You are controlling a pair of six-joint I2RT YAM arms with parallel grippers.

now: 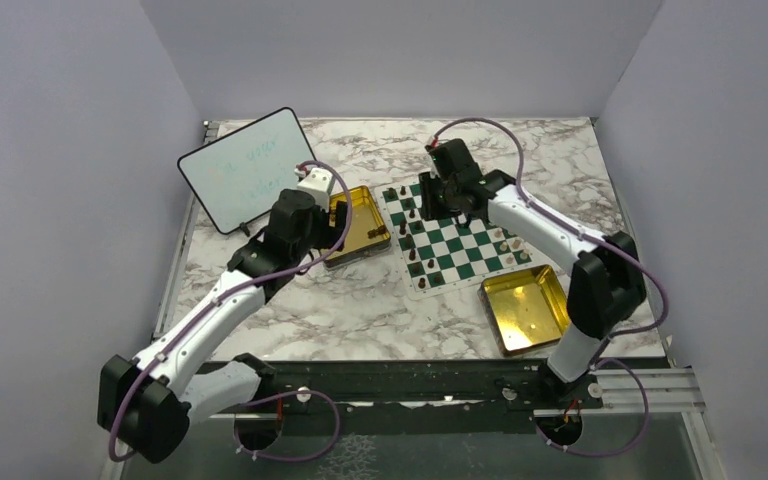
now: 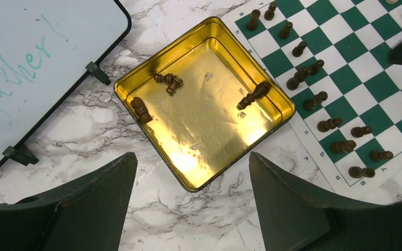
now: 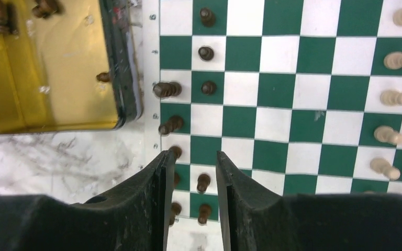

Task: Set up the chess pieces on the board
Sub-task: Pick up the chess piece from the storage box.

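Note:
The green and white board (image 1: 460,245) lies on the marble. Dark chess pieces (image 1: 410,235) stand along its left side and cream ones (image 1: 510,245) along its right. Several more dark pieces (image 2: 168,81) lie on their sides in the gold tin (image 2: 209,120) left of the board. My left gripper (image 2: 192,157) hangs open over the tin's near corner with nothing between its fingers. My right gripper (image 3: 194,154) is over the board's far left corner. Its jaws stand apart, and standing dark pieces (image 3: 203,182) show in the gap, untouched. Cream pieces (image 3: 395,97) line the right of that view.
A second gold tin (image 1: 525,308) sits at the board's near right corner and looks bare inside. A white whiteboard (image 1: 245,165) with green writing stands propped at the back left, close to the left arm. Walls close in the table at the back and both sides.

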